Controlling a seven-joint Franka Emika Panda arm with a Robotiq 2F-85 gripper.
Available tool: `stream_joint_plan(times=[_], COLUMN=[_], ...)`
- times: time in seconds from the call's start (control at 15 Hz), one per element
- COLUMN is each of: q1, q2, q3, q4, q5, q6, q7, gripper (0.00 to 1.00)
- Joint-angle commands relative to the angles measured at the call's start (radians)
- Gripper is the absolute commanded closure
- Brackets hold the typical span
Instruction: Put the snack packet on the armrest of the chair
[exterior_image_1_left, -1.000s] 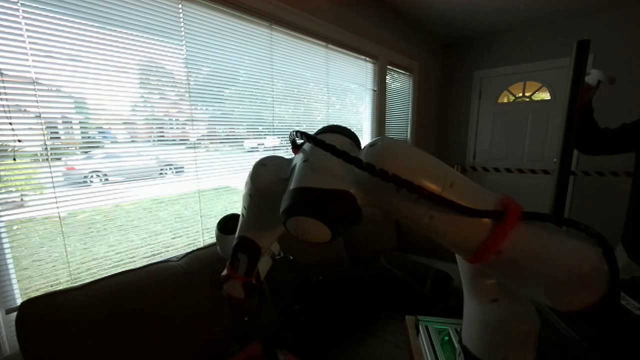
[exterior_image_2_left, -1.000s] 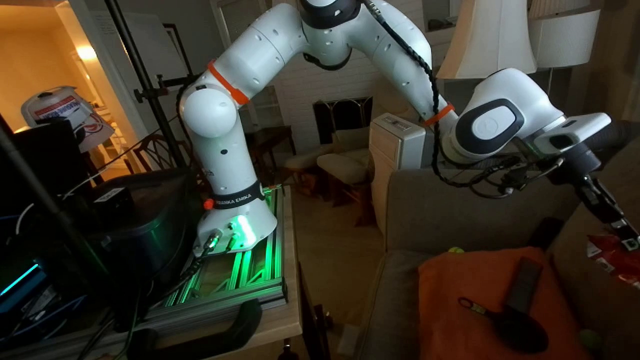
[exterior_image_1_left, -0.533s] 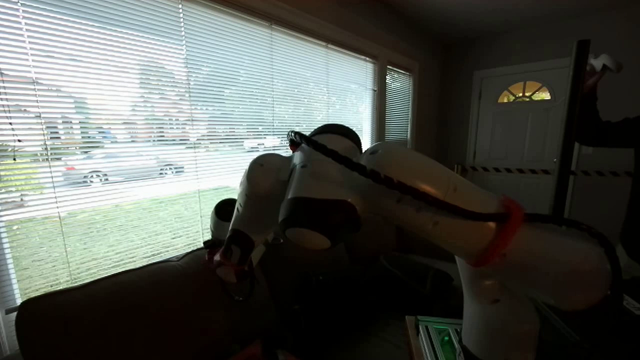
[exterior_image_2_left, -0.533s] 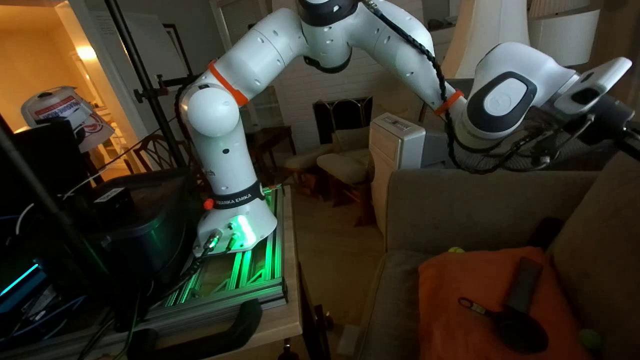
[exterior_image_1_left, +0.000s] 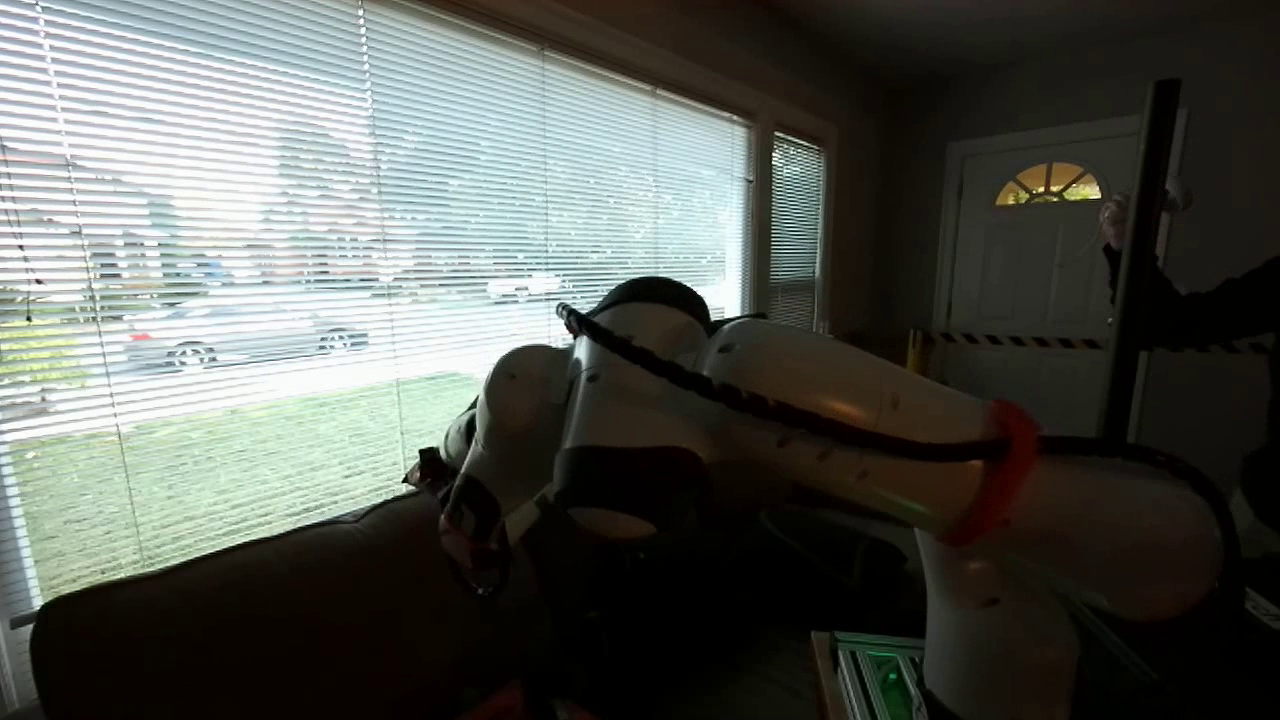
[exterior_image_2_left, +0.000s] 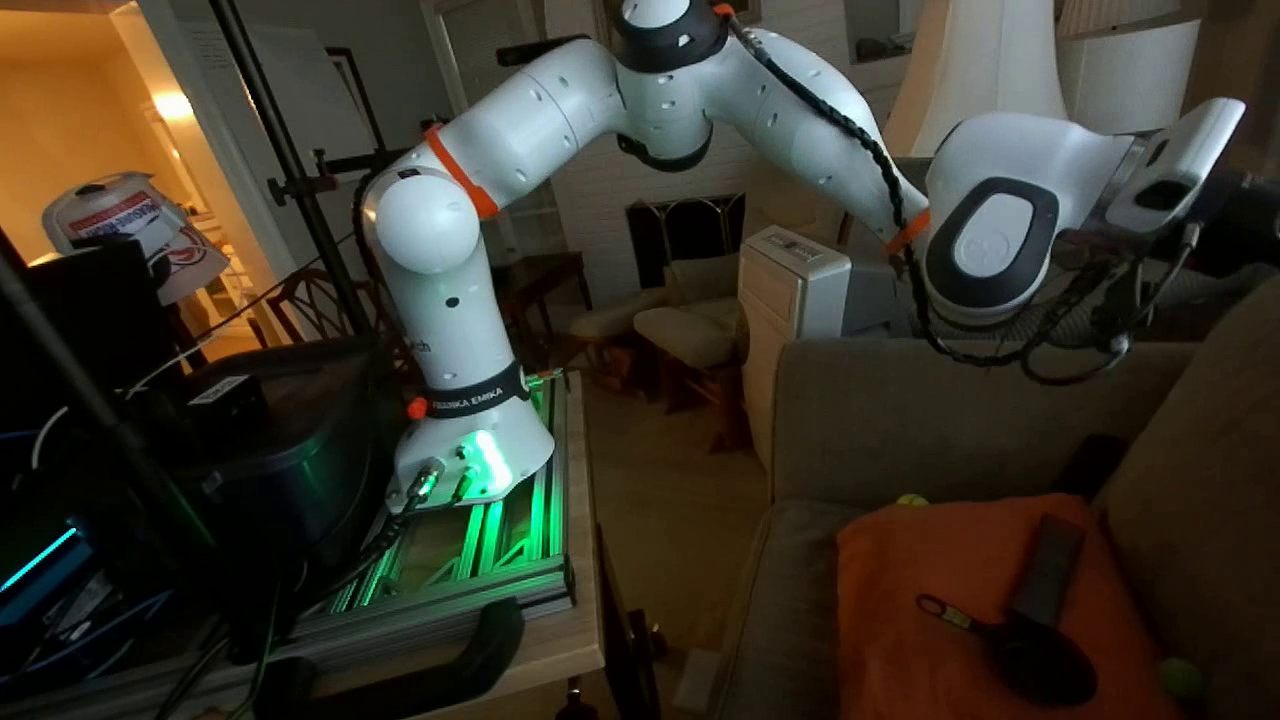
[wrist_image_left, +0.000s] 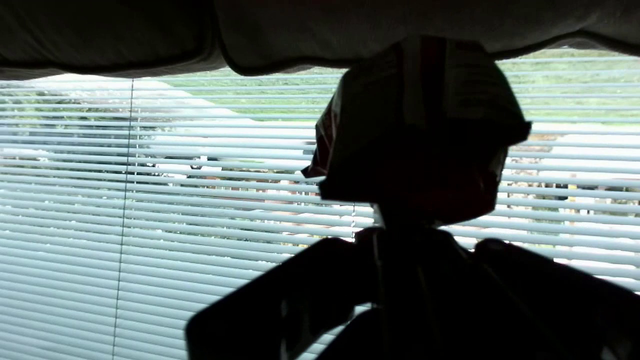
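Pinching one end of the shadowed snack packet (wrist_image_left: 425, 125), the tool (wrist_image_left: 407, 232) holds it near the upper edge of the chair (exterior_image_2_left: 1190, 470); in the wrist view packet and chair overlap, though contact cannot be told. In an exterior view, the chair's broad, rounded armrest (exterior_image_1_left: 250, 610) shows almost as a silhouette. Slatted window blinds (exterior_image_1_left: 250, 200) hang behind the chair. On the chair's seat (exterior_image_2_left: 790, 600) lies an orange cloth (exterior_image_2_left: 900, 580), bearing a black long-handled utensil (exterior_image_2_left: 1045, 668). Beyond the chair are a white box-shaped appliance (exterior_image_2_left: 790, 290) and a cream lampshade (exterior_image_2_left: 985, 60).
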Motion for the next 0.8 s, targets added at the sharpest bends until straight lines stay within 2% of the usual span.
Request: stream_joint_plan(times=[0.0,0.07,0.13,0.53,0.73], q1=[-0.066,-0.079,-0.046,-0.072,-0.096], q2=[0.105,0.116,0.068,0.104,0.144], q3=[0.046,0.058,0.042,0.055,0.038], q4=[0.068,0.081,0.022,0.064,0.143], q5=[0.094,0.095,0.057,0.069,0.079], q6=[0.097,0.076,0.067,0.067,0.077], q7=[0.101,0.109,0.072,0.103,0.111], gripper=[1.0,1.0,0.99,1.0,1.0])
